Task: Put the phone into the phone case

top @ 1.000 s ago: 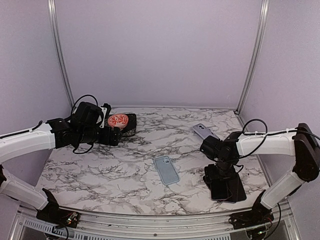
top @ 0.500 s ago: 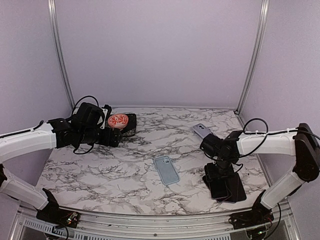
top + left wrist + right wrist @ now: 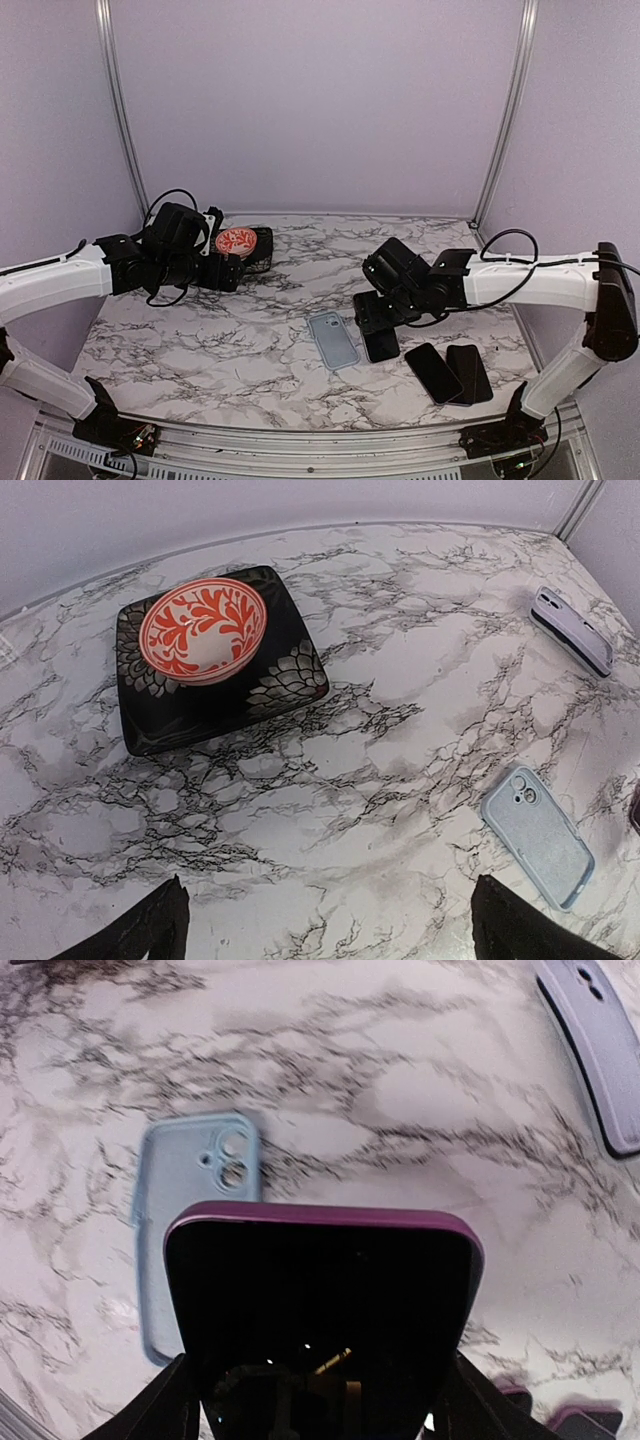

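1. Two arms are over the marble table point(image 3: 230, 340), and the right one is doing the work: it reaches from the right edge of the top view toward the centre, forearm nearly level, wrist bent down.
2. Right gripper point(image 3: 378, 325) grasps a dark phone point(image 3: 320, 1310) with a purple rim, fingers point(image 3: 150, 1415) pressing both of its sides in the wrist view.
3. Held phone sits above the table, just right of the light blue phone case point(image 3: 333, 340), which lies flat in the lower centre, camera cutout toward the back.
4. Two more dark phones point(image 3: 448, 372) lie side by side at lower right, apart from the gripper.
5. Over in the left wrist view, a grey case point(image 3: 572, 630) rests in the upper right.
6. Left arm stretches in from the left edge, elbow low, wrist level; left gripper point(image 3: 330, 930) hangs spread wide, grasping nothing.
7. Beyond it, a red-patterned bowl point(image 3: 203, 630) sits on a black square plate point(image 3: 290, 675).
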Tool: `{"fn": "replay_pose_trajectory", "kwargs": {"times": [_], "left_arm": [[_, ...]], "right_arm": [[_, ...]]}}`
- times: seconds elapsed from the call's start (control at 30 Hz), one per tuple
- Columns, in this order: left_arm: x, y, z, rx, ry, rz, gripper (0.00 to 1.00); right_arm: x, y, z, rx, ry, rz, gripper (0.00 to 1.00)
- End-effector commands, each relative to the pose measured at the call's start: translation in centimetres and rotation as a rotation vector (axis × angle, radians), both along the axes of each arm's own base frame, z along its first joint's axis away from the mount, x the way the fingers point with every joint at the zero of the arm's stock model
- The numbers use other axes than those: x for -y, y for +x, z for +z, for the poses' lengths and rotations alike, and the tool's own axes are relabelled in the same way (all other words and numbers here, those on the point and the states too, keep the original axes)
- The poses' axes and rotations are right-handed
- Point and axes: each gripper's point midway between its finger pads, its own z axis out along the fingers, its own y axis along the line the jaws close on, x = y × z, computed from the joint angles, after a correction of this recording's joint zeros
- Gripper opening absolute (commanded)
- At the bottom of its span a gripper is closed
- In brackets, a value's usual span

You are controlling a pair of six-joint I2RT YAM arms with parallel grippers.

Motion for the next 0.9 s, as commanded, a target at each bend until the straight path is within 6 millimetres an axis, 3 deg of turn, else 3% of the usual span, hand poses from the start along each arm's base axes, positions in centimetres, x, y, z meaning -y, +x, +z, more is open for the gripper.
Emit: {"fn": "replay_pose_trajectory", "kwargs": {"times": [0.0, 0.1, 0.23, 0.53, 0.87], "left_arm": [[-0.3, 0.3, 0.3, 0.005, 0.024, 0.014, 0.99], [-0.3, 0.3, 0.3, 0.005, 0.027, 0.014, 0.99], [-0.3, 0.4, 0.1, 0.000, 0.028, 0.013, 0.99], [-0.2, 0.4, -0.4, -0.013, 0.036, 0.011, 0.99], [-0.2, 0.5, -0.7, -0.021, 0.042, 0.012, 0.99]], "right_arm": [[-8.5, 3.8, 5.4, 0.272, 0.243, 0.095, 0.38], [-11.3, 3.8, 5.6, 0.318, 0.281, 0.120, 0.36], [-13.0, 3.1, 4.4, 0.345, 0.290, 0.132, 0.36], [-11.4, 2.8, 0.9, 0.331, 0.199, 0.090, 0.34], [-11.5, 2.8, -1.4, 0.293, 0.131, 0.104, 0.31]]}}
